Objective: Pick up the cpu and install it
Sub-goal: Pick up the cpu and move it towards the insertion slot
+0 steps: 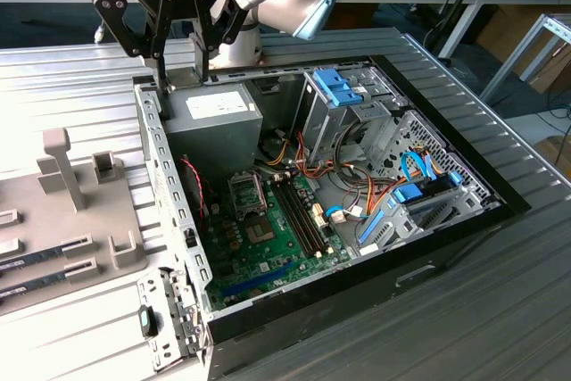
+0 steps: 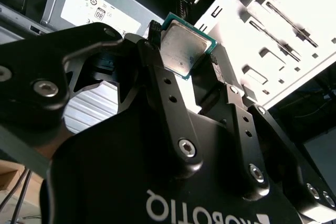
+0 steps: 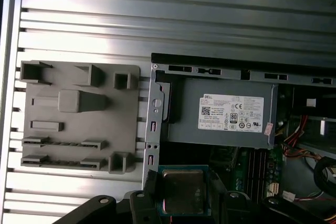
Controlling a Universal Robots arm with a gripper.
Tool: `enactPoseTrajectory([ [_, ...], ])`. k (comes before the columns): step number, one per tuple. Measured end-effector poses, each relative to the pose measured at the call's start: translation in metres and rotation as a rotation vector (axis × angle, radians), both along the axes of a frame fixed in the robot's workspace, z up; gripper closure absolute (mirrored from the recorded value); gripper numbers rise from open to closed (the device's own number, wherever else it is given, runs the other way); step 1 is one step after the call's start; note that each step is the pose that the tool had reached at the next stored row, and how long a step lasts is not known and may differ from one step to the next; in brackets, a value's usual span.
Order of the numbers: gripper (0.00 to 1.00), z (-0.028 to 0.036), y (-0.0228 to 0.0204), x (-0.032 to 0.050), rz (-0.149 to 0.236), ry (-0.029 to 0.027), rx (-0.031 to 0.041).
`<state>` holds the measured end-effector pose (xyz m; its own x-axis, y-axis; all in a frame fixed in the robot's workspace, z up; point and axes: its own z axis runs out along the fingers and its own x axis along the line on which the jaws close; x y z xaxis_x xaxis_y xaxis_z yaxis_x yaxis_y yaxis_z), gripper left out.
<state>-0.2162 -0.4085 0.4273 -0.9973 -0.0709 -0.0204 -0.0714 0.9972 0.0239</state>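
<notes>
The cpu is a thin square chip with a silvery metal top and a green rim, and it sits clamped by its edges between the black fingers. In the first wrist view the cpu hangs over the case edge, beside the grey power supply. In the exterior view my gripper hovers above the back corner of the open computer case, over the power supply. The silvery socket frame lies on the green motherboard, lower in the case and apart from the gripper.
A grey fixture tray with slots and posts lies on the ribbed metal table at the exterior view's left, and the same tray appears in the first wrist view. Drive cages with blue latches and bundled cables fill the case's far side.
</notes>
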Motion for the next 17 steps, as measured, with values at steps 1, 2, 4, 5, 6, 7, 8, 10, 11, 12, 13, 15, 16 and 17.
enactPoseTrajectory([
  [1, 0.53, -0.0003, -0.0001, 0.0003, 0.000, 0.0000, 0.0001],
  [2, 0.53, -0.0008, -0.0002, 0.0007, 0.000, 0.0000, 0.0001],
  [4, 0.53, -0.0018, -0.0004, 0.0015, 0.000, 0.0000, 0.0000],
  [5, 0.53, -0.0021, -0.0005, 0.0017, 0.000, 0.0000, 0.0000],
  [6, 0.53, -0.0025, -0.0006, 0.0019, 0.000, 0.0002, -0.0001],
  [7, 0.53, -0.0029, -0.0007, 0.0020, 0.000, 0.0001, -0.0001],
  [8, 0.53, -0.0032, -0.0008, 0.0021, 0.000, 0.0000, 0.0000],
  [10, 0.53, -0.0040, -0.0011, 0.0025, 0.000, 0.0000, 0.0000],
  [11, 0.53, -0.0045, -0.0012, 0.0026, 0.000, 0.0000, 0.0000],
  [12, 0.53, -0.0051, -0.0015, 0.0028, 0.000, 0.0000, 0.0000],
  [13, 0.53, -0.0054, -0.0016, 0.0029, 0.000, 0.0000, 0.0000],
  [15, 0.53, -0.0060, -0.0018, 0.0031, 0.000, 0.0000, 0.0000],
  [16, 0.53, -0.0063, -0.0019, 0.0032, 0.000, 0.0000, 0.0000],
  [17, 0.53, -0.0066, -0.0021, 0.0034, 0.000, 0.0001, -0.0001],
])
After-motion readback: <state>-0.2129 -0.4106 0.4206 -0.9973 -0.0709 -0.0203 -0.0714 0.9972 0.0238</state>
